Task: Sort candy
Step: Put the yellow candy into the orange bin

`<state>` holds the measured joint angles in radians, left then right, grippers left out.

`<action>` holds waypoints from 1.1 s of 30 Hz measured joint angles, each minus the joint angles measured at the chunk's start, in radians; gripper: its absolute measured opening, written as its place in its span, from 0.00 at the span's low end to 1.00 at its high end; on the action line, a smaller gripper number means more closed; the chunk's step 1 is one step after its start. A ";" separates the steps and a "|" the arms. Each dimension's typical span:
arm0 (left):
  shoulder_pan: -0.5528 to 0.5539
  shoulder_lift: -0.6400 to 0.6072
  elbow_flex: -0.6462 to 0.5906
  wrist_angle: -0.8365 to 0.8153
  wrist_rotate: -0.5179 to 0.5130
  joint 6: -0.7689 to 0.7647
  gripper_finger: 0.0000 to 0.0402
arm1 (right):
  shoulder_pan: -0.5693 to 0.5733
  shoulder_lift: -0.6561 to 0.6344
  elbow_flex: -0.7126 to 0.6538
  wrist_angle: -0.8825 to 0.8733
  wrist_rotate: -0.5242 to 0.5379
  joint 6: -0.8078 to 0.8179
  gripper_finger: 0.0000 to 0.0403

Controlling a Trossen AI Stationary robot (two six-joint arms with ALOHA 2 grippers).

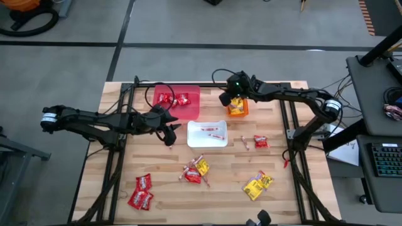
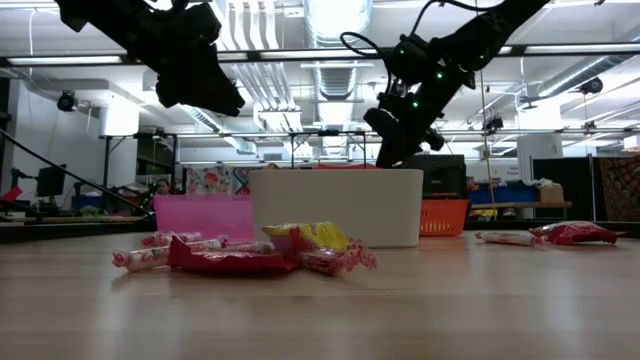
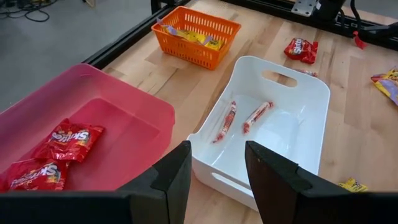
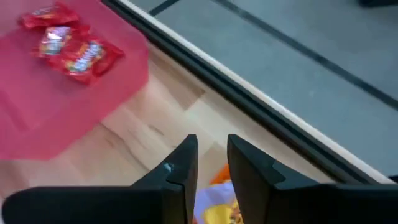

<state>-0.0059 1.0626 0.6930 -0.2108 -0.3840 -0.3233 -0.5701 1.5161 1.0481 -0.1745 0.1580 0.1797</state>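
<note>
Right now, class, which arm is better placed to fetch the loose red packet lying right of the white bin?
Probably the right: its tool hovers at the orange bin, nearer that red packet. The left tool is beyond the white bin.

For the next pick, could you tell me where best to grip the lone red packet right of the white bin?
Probably from straight above, pinching the red packet across its narrower middle: it lies flat on the table, apart from the stick beside it.
</note>
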 joint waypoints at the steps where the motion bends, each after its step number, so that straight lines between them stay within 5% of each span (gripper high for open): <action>1: 0.000 0.000 0.000 0.000 0.000 0.000 0.34 | -0.005 0.004 0.012 -0.019 -0.024 0.006 0.20; 9: 0.000 0.000 0.000 0.000 0.000 0.009 0.34 | -0.022 0.071 0.039 -0.059 -0.114 0.024 0.03; 33: 0.000 0.000 0.000 -0.008 0.000 0.009 0.34 | -0.026 0.123 0.031 -0.135 -0.104 0.046 0.02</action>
<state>-0.0059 1.0626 0.6930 -0.2185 -0.3836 -0.3145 -0.5961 1.6388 1.0788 -0.3091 0.0540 0.2258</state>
